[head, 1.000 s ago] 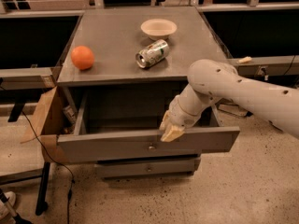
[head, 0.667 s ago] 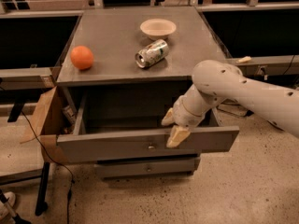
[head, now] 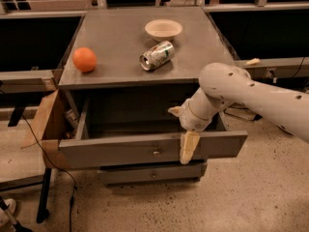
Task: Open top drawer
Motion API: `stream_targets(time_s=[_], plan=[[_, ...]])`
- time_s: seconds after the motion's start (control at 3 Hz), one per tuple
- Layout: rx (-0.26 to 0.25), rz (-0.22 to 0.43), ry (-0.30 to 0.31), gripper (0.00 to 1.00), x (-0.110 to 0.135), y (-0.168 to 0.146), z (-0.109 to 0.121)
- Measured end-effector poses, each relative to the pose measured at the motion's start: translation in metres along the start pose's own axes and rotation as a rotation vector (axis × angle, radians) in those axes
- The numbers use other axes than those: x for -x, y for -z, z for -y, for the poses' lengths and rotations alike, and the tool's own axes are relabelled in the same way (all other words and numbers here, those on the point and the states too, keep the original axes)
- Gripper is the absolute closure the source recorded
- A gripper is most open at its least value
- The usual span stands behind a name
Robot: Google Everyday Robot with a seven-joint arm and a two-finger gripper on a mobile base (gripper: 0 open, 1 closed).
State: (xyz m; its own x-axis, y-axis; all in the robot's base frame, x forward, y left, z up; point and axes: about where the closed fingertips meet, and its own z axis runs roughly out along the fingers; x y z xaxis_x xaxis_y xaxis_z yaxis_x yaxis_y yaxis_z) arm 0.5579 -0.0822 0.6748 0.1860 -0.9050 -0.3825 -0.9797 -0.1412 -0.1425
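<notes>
The top drawer (head: 116, 152) of the grey cabinet stands pulled out, its deep box open to view, with a small round knob (head: 156, 152) at the centre of its front panel. My gripper (head: 182, 130) is at the drawer's front edge, just right of the knob. One cream finger (head: 189, 148) hangs down over the outside of the front panel. The other fingertip (head: 174, 111) points left inside the drawer. The fingers stand apart and hold nothing. My white arm comes in from the right.
On the cabinet top (head: 120, 42) lie an orange (head: 84, 59), a tipped can (head: 156, 55) and a cream bowl (head: 163, 29). A shorter drawer (head: 152, 174) sits shut below. Cardboard (head: 42, 122) leans at the left; a black cable (head: 48, 158) runs along the floor.
My gripper has slid slightly right along the drawer's front edge. The drawer has stayed pulled out by the same amount.
</notes>
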Motion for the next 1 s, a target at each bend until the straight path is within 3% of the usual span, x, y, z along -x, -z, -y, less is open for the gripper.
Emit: stream_targets(time_s=[0.67,1.0], plan=[[0.044,-0.098,-0.070,0.00,-0.021,-0.019,-0.003],[0.057,-0.110,-0.118,0.00,-0.040,-0.019,-0.017]])
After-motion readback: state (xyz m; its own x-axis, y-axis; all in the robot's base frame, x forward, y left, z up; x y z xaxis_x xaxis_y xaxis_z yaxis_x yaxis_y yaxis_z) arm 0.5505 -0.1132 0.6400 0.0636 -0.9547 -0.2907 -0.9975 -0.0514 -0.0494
